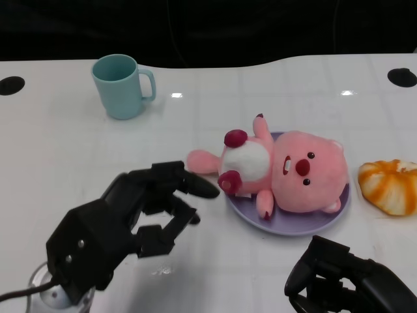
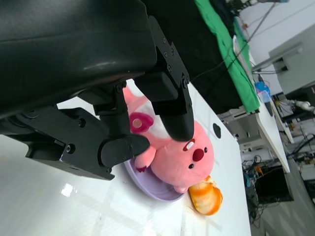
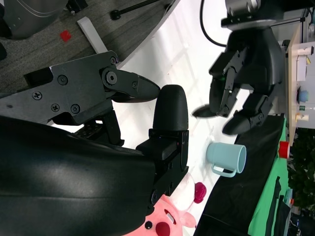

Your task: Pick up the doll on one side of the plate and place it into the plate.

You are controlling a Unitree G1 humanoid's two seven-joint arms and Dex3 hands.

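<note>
The pink plush doll lies on the round lilac plate, one limb overhanging the rim. Beside the plate, the left hand is released, fingers apart; the right hand grasps nothing, apparently idle.

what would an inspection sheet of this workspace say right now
surface: white table, glossy, with light glints; black round marks near its far corners
job's things: pink doll lies on the purple plate, one limb reaching over the rim toward the left hand
clutter: teal mug upright at the far left, handle toward the plate; orange-and-white bread-like item beside the plate, apart from it
hands: left hand holds nothing, fingers apart, just short of the doll; right hand low at the near edge, holding nothing, fingers closed
cables: a dark cable by the left forearm
surroundings: green cloth and cluttered desks beyond the table in the left wrist view
</note>
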